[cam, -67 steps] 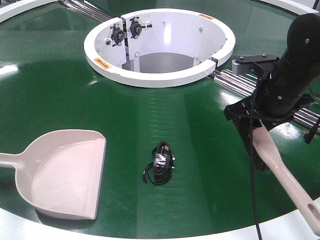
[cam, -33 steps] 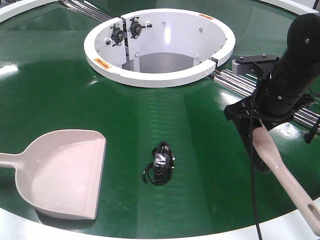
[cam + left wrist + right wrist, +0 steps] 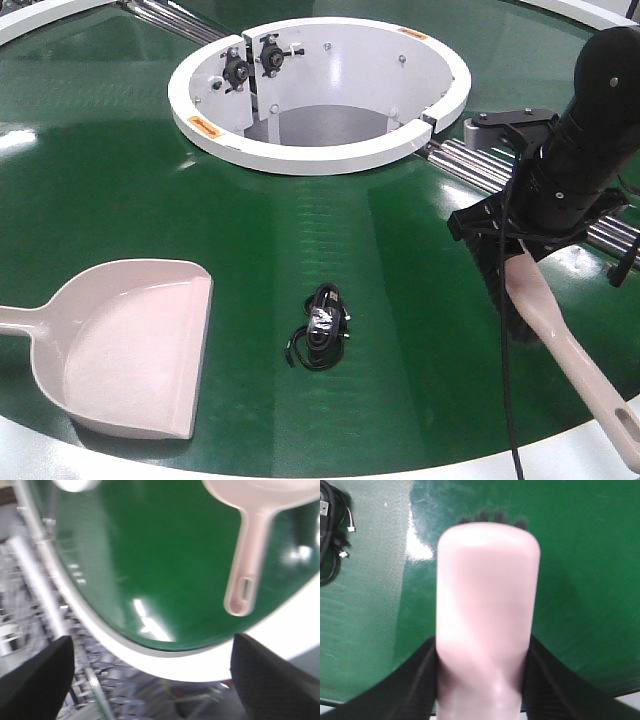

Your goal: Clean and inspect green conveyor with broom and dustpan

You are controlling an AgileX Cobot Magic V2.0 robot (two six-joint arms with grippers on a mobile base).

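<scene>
The green conveyor [image 3: 400, 250] fills the front view. On its left front lies the pale pink dustpan [image 3: 130, 350], mouth facing right, handle running off the left edge. My right gripper [image 3: 515, 250] is shut on the broom [image 3: 570, 355], whose handle slants down to the right over the white rim. In the right wrist view the broom [image 3: 487, 605] sits between the jaws of that gripper [image 3: 482, 680], with dark bristles [image 3: 492, 516] showing at its far end above the belt. My left gripper [image 3: 150, 680] is open and holds nothing; it hangs over the rim, short of the dustpan handle [image 3: 250, 555].
A black coiled cable [image 3: 320, 328] lies on the belt between dustpan and broom, also seen in the right wrist view as a cable [image 3: 330, 530] at far left. A large white ring opening [image 3: 320, 150] stands at the back. Metal rollers [image 3: 470, 165] run beside it.
</scene>
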